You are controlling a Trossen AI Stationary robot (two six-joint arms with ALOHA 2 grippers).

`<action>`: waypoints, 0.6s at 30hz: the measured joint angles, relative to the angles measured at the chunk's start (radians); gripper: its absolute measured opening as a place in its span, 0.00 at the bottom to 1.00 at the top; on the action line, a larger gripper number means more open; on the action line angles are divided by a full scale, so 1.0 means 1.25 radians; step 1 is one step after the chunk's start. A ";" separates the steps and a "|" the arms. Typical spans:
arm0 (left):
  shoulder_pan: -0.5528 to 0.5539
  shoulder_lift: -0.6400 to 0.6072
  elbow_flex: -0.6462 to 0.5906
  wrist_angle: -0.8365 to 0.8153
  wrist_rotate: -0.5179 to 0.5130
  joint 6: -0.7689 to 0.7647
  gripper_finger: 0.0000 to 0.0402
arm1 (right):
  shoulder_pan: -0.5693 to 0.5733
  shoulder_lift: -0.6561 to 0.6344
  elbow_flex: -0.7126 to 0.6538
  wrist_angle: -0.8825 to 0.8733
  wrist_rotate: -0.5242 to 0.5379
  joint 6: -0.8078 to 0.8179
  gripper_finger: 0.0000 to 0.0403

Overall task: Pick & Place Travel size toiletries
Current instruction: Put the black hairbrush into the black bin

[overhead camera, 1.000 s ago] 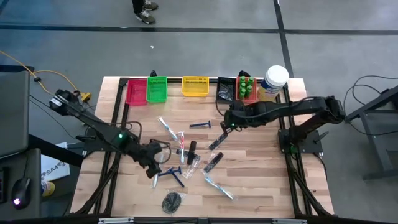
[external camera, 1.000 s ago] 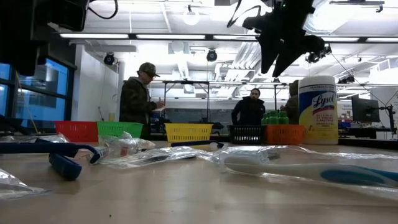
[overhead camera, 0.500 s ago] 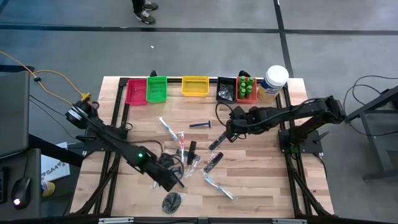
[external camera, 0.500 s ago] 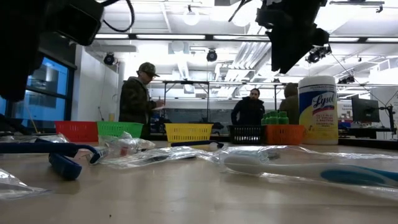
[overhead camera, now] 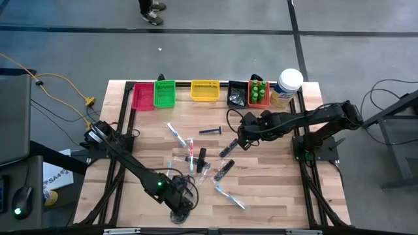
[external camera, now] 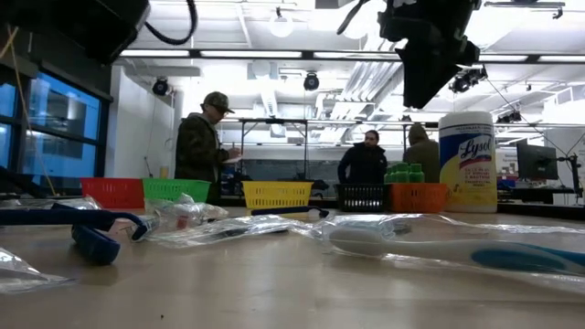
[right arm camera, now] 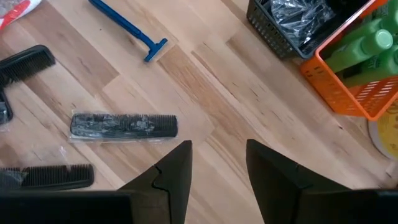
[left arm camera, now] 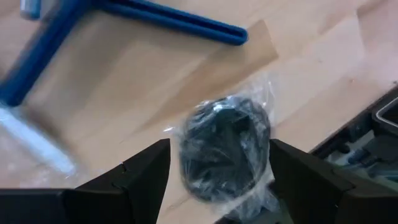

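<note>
1. High view: the table (overhead camera: 274, 196) fills the middle of the frame. Along its top edge stand a red bin (overhead camera: 142, 96), a green bin (overhead camera: 164, 94), a yellow bin (overhead camera: 205, 90), a black bin (overhead camera: 237, 94) and an orange bin (overhead camera: 258, 93) holding green bottles (overhead camera: 257, 85), with a white jar (overhead camera: 288, 83) at the upper right. The left gripper (overhead camera: 182, 207) sits at the lower centre, over a dark mesh puff (overhead camera: 177, 214) near the bottom edge. The right gripper (overhead camera: 243, 139) hangs right of centre, beside a wrapped comb (overhead camera: 227, 149). Scattered mid-table are a blue razor (overhead camera: 210, 130), wrapped toothbrushes (overhead camera: 176, 134) and another toothbrush (overhead camera: 230, 196) lower down.

2. Low view: a dark gripper (external camera: 428, 55) hangs at the upper right above the tabletop. A wrapped toothbrush (external camera: 457, 247) lies across the lower right, and a razor (external camera: 91, 233) at the lower left. The coloured bins line the far edge, with the jar at right. Three people (external camera: 203, 137) stand in the room behind.

3. Left wrist view: the fingers (left arm camera: 146, 171) stand wide apart on either side of the wrapped puff (left arm camera: 224, 149) at centre, not clamped on it. A razor handle (left arm camera: 168, 22) crosses the top.

4. Right wrist view: the fingers (right arm camera: 177, 168) stand partly apart at the bottom with bare wood between, holding nothing. The wrapped comb (right arm camera: 124, 125) lies at mid-left, other combs (right arm camera: 25, 61) farther left, the razor (right arm camera: 127, 28) at top, and the black and orange bins at upper right.
</note>
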 joint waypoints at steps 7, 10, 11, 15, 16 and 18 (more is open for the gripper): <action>-0.020 0.046 0.007 0.008 0.018 -0.070 0.65 | 0.013 0.000 0.000 0.003 0.026 -0.001 0.35; -0.021 0.055 0.007 0.006 0.020 -0.084 0.65 | 0.020 0.000 0.000 0.004 0.033 -0.006 0.35; -0.021 0.055 0.007 0.012 0.019 -0.084 0.65 | 0.022 0.000 0.000 0.004 0.034 -0.009 0.35; -0.020 0.057 0.008 0.008 0.018 -0.084 0.65 | 0.022 0.000 0.000 0.005 0.034 -0.015 0.35; -0.021 0.058 0.008 0.009 0.018 -0.084 0.65 | 0.022 0.000 0.000 0.005 0.034 -0.015 0.35; -0.021 0.058 0.008 0.005 0.018 -0.084 0.65 | 0.022 0.000 0.000 0.005 0.034 -0.015 0.35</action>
